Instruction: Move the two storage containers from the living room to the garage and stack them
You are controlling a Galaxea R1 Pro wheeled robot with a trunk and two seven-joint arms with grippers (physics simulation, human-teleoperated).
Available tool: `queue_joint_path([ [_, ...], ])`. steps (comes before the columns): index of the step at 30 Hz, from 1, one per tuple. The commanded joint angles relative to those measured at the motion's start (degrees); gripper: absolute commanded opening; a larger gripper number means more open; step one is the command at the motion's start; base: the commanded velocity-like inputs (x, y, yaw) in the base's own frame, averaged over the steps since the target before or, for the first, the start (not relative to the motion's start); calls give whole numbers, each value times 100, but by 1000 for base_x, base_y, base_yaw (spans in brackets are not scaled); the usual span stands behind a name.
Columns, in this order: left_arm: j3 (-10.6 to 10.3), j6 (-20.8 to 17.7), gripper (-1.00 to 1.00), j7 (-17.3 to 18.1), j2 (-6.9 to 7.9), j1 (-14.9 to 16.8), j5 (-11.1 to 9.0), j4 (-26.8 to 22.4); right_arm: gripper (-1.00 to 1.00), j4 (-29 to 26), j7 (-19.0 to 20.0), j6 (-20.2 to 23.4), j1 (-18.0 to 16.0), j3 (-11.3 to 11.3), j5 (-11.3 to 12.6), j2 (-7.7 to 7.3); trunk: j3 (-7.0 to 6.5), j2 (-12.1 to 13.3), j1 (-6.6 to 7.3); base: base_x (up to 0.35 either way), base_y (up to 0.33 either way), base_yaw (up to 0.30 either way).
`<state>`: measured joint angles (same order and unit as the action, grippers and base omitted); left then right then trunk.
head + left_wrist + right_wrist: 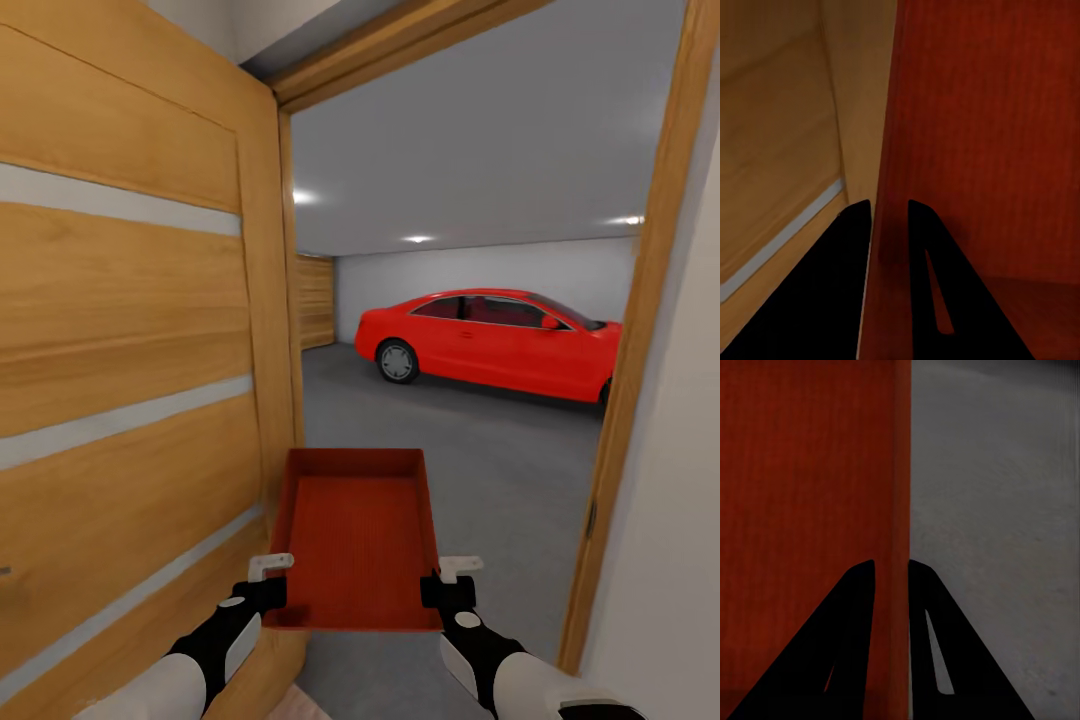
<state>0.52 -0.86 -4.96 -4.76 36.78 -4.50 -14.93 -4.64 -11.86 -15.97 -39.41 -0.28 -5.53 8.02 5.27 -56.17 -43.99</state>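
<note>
red car front cut by doorframe

Open wood door w/ pale stripes at left, wood frame at right, ceiling lights on.

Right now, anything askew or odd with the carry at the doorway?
Nothing stands out. The storage container rides level between the left gripper and right gripper, each pinching a side wall. It is empty, undamaged. The only tight spot is the open wooden door, close beside the container's left wall.
</note>
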Motion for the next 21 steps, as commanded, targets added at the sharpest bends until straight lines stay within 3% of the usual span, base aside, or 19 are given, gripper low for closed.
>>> queue_joint_path([
  [1, -16, 149, -100, -40, 98, 4, -25, -26, -100, 24, -27, -2, -5, -113, -13, -16, 9, -7, -4, 285, 243, -243],
  [21, -24, 150, -100, -40, 95, 4, -16, -19, -100, 24, -27, -2, -5, -135, -9, -20, 9, -7, -4, 285, 243, -278],
])
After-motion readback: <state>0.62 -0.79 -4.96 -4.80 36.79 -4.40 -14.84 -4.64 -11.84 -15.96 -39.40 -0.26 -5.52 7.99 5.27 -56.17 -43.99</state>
